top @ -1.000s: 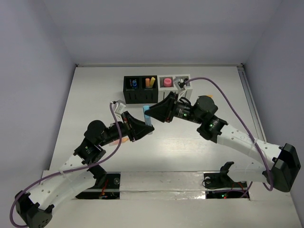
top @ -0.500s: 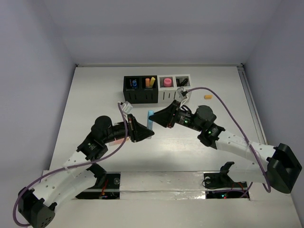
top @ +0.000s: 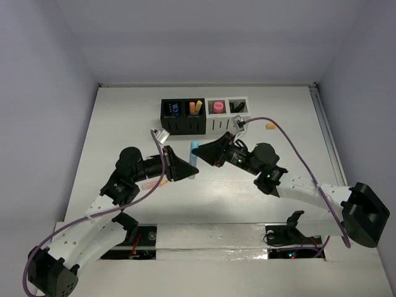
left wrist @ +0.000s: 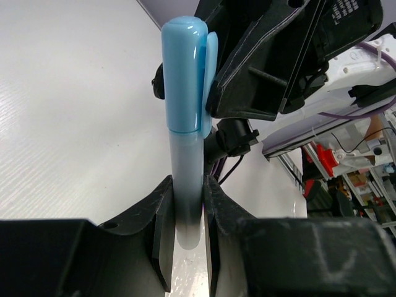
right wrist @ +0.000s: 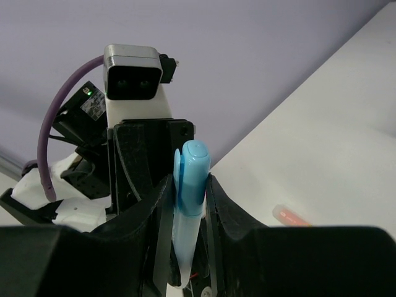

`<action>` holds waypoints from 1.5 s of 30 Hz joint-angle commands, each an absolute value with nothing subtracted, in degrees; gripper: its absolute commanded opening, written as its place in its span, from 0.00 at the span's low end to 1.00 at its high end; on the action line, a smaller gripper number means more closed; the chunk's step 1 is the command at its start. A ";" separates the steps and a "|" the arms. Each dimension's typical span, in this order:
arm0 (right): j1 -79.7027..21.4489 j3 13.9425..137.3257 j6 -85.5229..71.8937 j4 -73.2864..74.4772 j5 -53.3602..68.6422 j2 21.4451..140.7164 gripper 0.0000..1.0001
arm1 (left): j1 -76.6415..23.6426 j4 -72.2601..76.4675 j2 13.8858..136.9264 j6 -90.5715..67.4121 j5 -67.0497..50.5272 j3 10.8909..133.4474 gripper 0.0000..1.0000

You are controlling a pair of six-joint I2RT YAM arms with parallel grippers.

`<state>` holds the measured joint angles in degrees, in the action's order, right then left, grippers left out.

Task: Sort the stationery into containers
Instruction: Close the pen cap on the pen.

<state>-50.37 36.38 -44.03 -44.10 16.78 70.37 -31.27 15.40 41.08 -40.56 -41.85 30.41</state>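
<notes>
A light blue highlighter pen point(top: 193, 152) is held between both grippers near the middle of the table. My left gripper point(left wrist: 185, 207) is shut on its pale barrel point(left wrist: 184, 154), with the capped end pointing away. My right gripper point(right wrist: 189, 197) is shut on the blue cap point(right wrist: 192, 167) from the opposite side. In the top view the two grippers meet nose to nose, the left gripper point(top: 187, 169) below the right gripper point(top: 200, 152). The containers point(top: 183, 126), two black and two white, stand in a row just behind, with coloured pieces inside.
A small orange piece point(top: 270, 126) lies on the table right of the white containers. A pink-orange stick point(right wrist: 289, 216) lies on the table in the right wrist view. The same stick shows under my left arm. Purple cables loop over both arms.
Both arms have shifted while staying clamped on the pen. The right arm's elbow has drawn nearer the table's front, uncovering the orange piece beside the containers. The pen sits in about the same place.
</notes>
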 commanded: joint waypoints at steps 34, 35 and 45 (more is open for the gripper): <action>-56.08 37.53 -40.25 -17.92 20.48 69.07 0.00 | -24.61 53.27 35.42 -47.02 -32.78 30.32 0.10; -55.38 37.88 -40.43 -18.89 19.96 69.60 0.00 | -24.61 52.39 34.72 -46.67 -32.70 30.32 0.15; -49.48 42.71 -38.52 -28.22 28.83 75.33 0.23 | -24.61 41.14 29.53 -41.05 -29.98 31.55 0.00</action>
